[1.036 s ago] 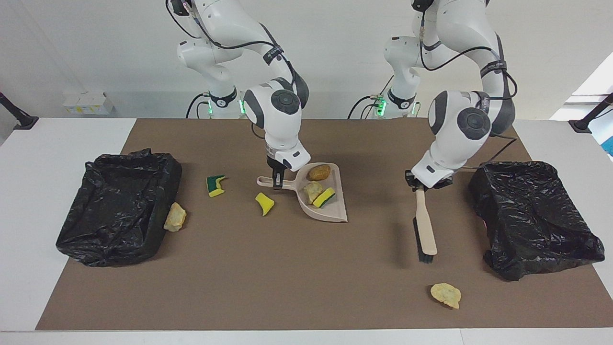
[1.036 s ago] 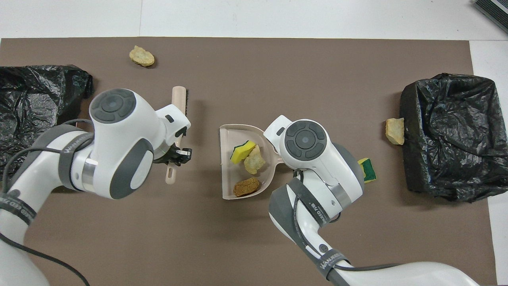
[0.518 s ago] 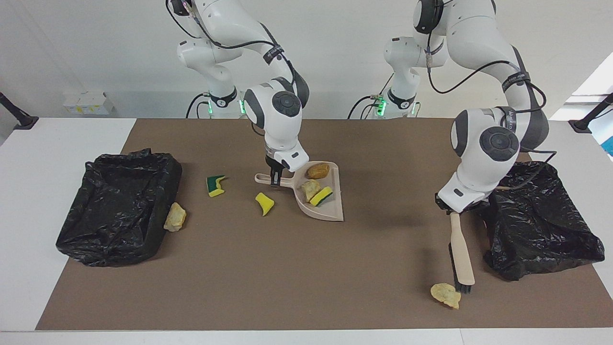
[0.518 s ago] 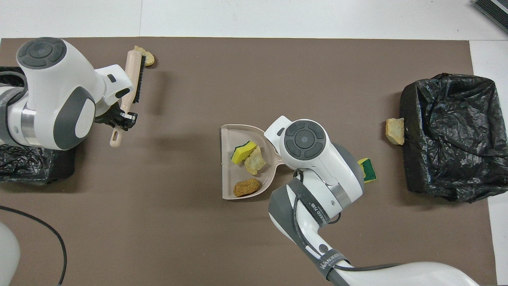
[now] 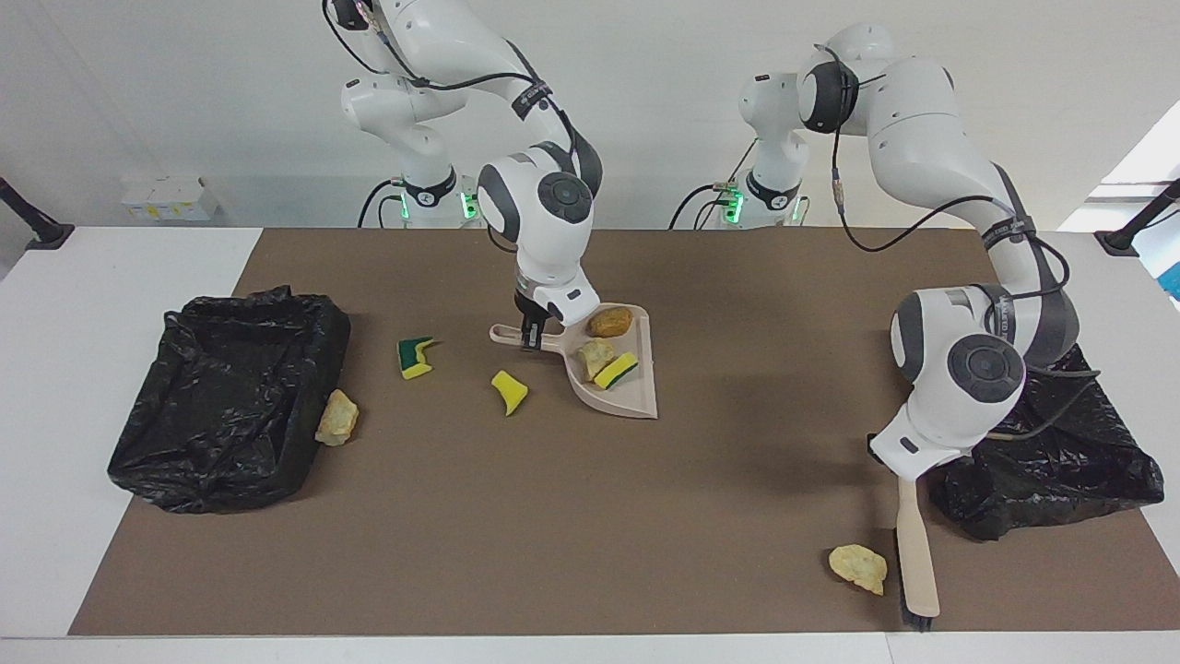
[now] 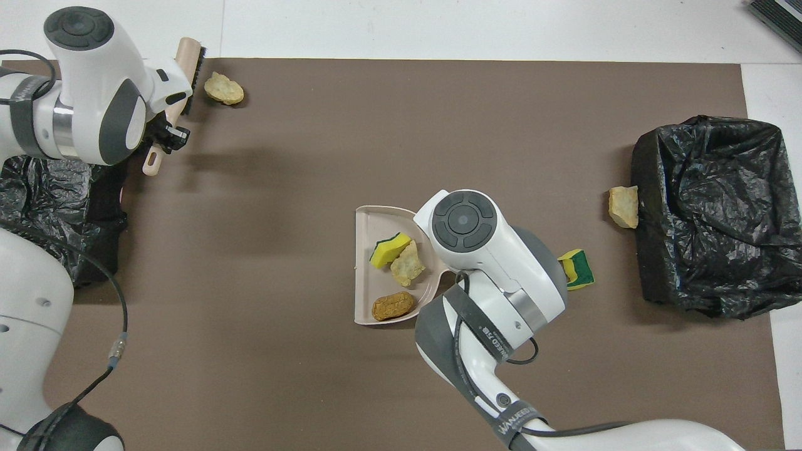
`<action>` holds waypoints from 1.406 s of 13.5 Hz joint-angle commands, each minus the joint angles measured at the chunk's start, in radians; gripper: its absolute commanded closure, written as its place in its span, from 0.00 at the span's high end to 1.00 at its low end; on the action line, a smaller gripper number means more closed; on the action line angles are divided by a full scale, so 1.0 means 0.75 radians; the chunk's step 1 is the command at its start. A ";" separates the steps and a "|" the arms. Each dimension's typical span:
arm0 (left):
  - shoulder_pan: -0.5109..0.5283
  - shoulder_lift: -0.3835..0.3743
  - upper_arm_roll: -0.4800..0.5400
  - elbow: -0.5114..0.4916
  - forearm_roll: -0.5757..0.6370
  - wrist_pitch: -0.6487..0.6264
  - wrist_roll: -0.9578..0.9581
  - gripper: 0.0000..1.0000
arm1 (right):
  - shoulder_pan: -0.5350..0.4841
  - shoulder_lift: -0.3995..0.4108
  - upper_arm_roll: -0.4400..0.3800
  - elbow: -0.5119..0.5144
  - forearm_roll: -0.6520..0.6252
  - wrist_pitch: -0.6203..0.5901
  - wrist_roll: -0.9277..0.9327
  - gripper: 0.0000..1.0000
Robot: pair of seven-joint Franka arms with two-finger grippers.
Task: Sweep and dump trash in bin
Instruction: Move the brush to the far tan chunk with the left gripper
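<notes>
Facing view: three scraps lie in the beige dustpan [image 5: 619, 387]: a brown lump [image 5: 610, 322], a pale lump [image 5: 596, 353] and a green-and-yellow sponge [image 5: 616, 371]. The right gripper [image 5: 530, 337] pinches the dustpan's handle between its fingers. On the tabletop [image 5: 516, 516] beside the pan lie a yellow piece [image 5: 509, 391] and another green-and-yellow sponge [image 5: 414, 357]; a tan lump [image 5: 336, 418] touches the black bin [image 5: 226, 397] at the right arm's end. The left gripper [image 5: 908, 472] grips the brush [image 5: 915, 553] by its handle, the bristles just beside a pale lump [image 5: 858, 567] near the other bin [image 5: 1051, 452].
</notes>
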 commanded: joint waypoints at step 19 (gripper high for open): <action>-0.180 -0.637 -0.059 -0.761 -0.140 -0.231 0.545 0.00 | -0.004 -0.011 0.007 -0.008 -0.035 -0.018 0.023 0.00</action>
